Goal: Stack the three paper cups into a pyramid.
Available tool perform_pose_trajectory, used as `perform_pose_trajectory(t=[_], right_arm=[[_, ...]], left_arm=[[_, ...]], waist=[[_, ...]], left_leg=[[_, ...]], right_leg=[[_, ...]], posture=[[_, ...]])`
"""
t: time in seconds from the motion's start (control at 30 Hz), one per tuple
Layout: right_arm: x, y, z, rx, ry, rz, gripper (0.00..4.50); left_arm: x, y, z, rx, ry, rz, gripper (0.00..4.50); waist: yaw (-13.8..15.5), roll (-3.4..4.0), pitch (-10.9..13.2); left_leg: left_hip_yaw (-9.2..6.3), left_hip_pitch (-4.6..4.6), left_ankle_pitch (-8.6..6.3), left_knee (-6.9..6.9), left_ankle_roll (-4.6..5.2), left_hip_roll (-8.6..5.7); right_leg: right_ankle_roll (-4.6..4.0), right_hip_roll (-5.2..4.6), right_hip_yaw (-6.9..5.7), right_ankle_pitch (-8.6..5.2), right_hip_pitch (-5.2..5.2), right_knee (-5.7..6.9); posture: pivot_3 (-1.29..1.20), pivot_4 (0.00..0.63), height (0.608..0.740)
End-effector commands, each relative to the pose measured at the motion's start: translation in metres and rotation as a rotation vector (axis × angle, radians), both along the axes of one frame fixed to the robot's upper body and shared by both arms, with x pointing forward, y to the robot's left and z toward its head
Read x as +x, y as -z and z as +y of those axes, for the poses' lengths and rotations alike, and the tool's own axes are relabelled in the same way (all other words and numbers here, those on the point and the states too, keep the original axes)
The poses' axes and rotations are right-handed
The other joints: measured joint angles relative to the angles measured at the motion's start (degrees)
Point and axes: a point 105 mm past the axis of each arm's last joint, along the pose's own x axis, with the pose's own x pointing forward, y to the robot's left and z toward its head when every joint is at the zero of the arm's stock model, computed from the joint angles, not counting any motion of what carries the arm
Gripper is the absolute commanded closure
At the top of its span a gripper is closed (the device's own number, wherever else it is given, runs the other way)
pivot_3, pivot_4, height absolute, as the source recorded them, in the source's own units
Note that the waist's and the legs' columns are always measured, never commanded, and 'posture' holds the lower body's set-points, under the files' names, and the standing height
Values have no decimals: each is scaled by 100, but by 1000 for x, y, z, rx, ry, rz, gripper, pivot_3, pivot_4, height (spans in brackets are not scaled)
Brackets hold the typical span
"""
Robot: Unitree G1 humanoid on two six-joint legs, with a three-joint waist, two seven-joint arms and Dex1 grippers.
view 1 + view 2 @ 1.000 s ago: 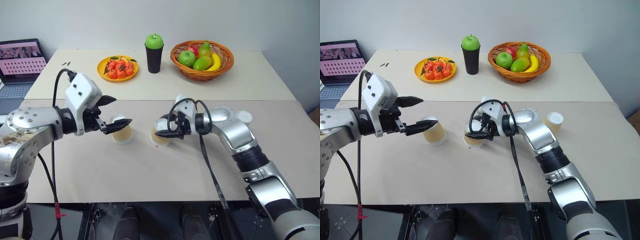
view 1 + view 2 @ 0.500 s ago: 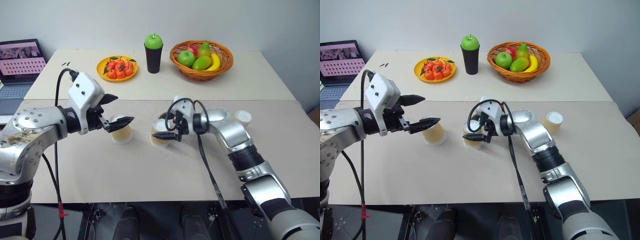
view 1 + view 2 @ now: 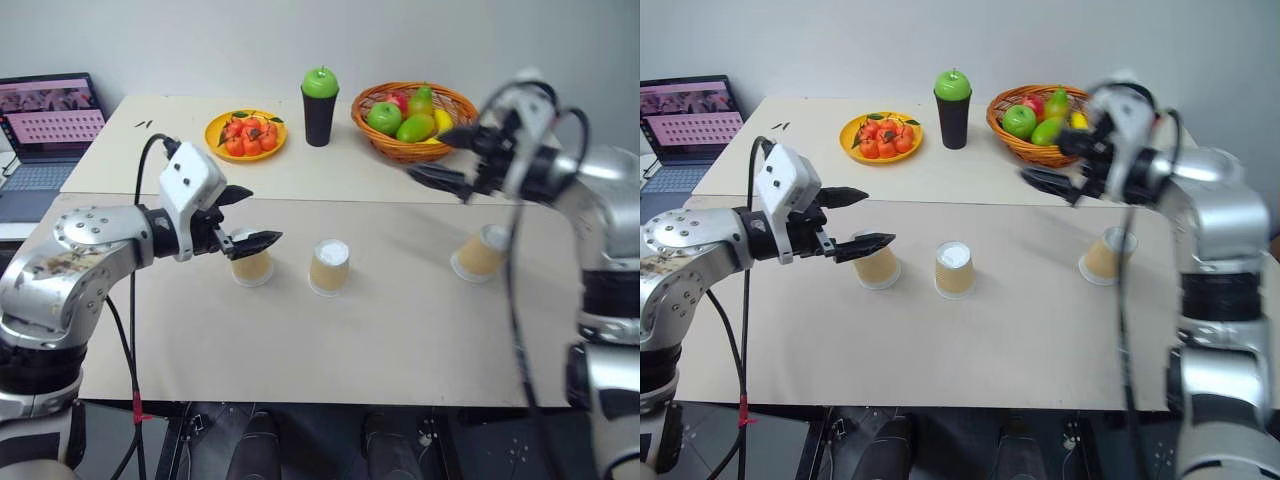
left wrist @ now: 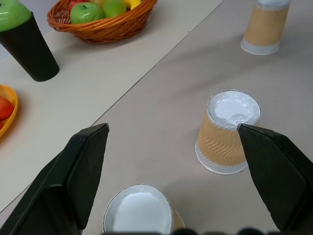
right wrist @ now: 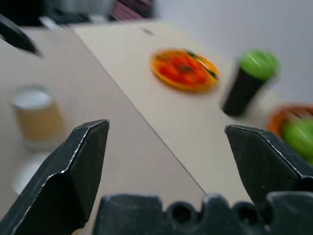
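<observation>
Three tan paper cups, all upside down on the table (image 3: 330, 340), none stacked: left cup (image 3: 252, 266), middle cup (image 3: 329, 266), right cup (image 3: 481, 252) well apart from the other two. Left pincer (image 3: 248, 216) spread wide, empty, hovering over the left cup, fingers well above it without touching. Right pincer (image 3: 452, 160) raised above the table's right side, wide open, holding nothing, blurred. From the left wrist: white bottoms of the left cup (image 4: 139, 216) and middle cup (image 4: 226, 132), both seen between the fingers. From the right wrist: a cup (image 5: 38, 117), orange plate (image 5: 185, 70), black cup with green apple (image 5: 248, 81). Head views add fruit basket (image 3: 410, 120), laptop (image 3: 52, 130).
</observation>
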Motion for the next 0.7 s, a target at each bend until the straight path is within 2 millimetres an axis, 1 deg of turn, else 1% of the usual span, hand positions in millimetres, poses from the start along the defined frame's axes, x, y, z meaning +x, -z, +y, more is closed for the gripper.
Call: perform_pose_trajectory(t=[0.03,0.07,0.13,0.23,0.33,0.43,0.6,0.7], right_arm=[[-14,-5,-53,-25,150,-63,42],[-20,0,-69,-11,194,-50,42],[-29,9,-89,18,245,-29,42],[-43,25,-105,92,273,16,42],[-49,38,-111,132,283,47,42],[-51,52,-111,138,286,81,42],[-48,70,-105,142,261,129,42],[-42,84,-102,120,255,157,42]], left_arm=[[2,-14,-8,-10,51,-53,0],[4,-14,-10,-10,64,-51,0],[7,-14,-14,-6,83,-49,0],[11,-15,-20,-7,108,-52,0],[13,-16,-22,-7,124,-53,0],[14,-16,-22,-3,128,-54,0],[13,-17,-20,4,124,-58,0],[12,-19,-18,7,114,-63,0]], waist=[[-10,3,2],[-11,3,2],[-23,3,1],[-88,3,1],[-165,3,1],[-215,3,1],[-239,3,1],[-235,3,1]], left_leg=[[0,-2,0,-1,0,0],[0,-2,0,-2,0,0],[0,-1,0,-1,0,-1],[0,4,0,2,1,-1],[0,7,0,7,1,-1],[0,15,0,7,1,-1],[1,18,0,8,1,-1],[1,17,0,7,1,-1]], right_leg=[[0,0,1,-1,-3,2],[0,0,1,-2,-4,4],[-1,0,1,-2,1,2],[-1,0,2,-2,6,4],[18,0,3,-12,11,6],[19,0,6,-11,14,10],[20,0,7,-12,17,10],[20,0,7,-12,17,9]], posture=[[0,150,737],[0,150,737],[0,150,737],[0,150,737],[0,150,737],[0,150,737],[0,150,737],[0,150,737]])
